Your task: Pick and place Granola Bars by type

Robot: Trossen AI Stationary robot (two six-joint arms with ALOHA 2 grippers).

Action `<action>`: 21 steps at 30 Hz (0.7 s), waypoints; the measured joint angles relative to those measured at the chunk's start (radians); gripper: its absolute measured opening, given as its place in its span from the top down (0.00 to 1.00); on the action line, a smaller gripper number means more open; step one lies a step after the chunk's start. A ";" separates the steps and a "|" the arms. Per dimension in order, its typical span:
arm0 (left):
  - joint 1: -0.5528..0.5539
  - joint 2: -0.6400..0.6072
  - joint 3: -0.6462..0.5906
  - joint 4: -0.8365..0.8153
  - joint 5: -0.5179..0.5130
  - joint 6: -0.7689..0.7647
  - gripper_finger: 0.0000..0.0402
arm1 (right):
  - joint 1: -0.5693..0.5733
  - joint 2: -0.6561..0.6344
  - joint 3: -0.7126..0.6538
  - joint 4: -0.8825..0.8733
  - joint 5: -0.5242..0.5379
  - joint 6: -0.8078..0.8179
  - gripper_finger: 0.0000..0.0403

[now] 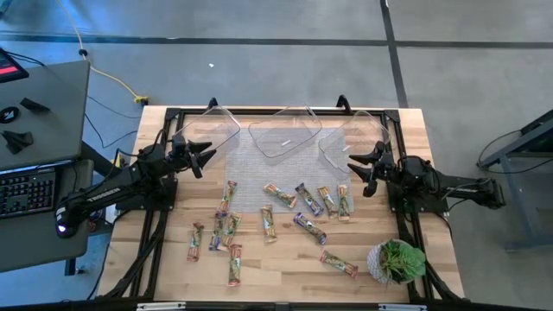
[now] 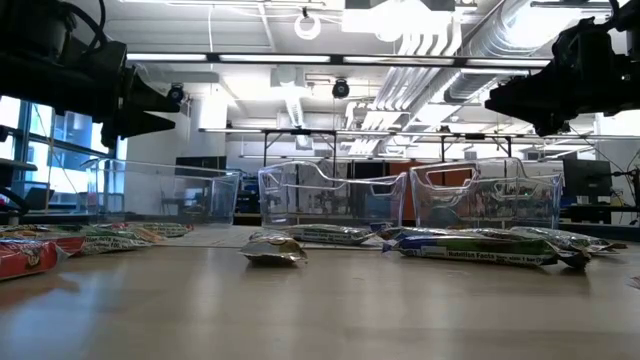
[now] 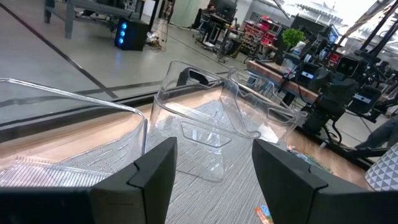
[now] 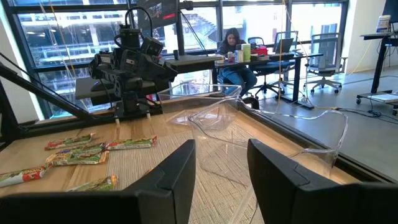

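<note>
Both arms are hovering above the table, holding nothing. The left gripper (image 1: 205, 158) is hanging beside the left tub (image 1: 210, 130) with its fingers apart; the right gripper (image 1: 360, 168) is waiting by the right tub (image 1: 363, 134), fingers apart too. The bars (image 1: 308, 199) are lying scattered on the mat (image 1: 251, 173) and bare wood, in front of the three tubs.

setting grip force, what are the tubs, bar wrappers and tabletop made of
Tubs: apparently clear hard plastic; the mat shows through them. Granola bars: glossy film wrappers, crinkled ends. Table: looks like pale wooden planks with visible seams. Both grippers, left and right, hover open.
</note>
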 joint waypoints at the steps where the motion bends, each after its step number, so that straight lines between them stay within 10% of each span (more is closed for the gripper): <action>1: 0.000 0.000 0.000 0.000 0.000 0.000 0.49 | 0.000 0.000 0.000 0.000 0.000 0.000 0.68; 21: 0.000 0.000 0.000 0.133 -0.231 -0.043 0.49 | 0.000 0.000 0.000 0.000 0.000 0.000 0.68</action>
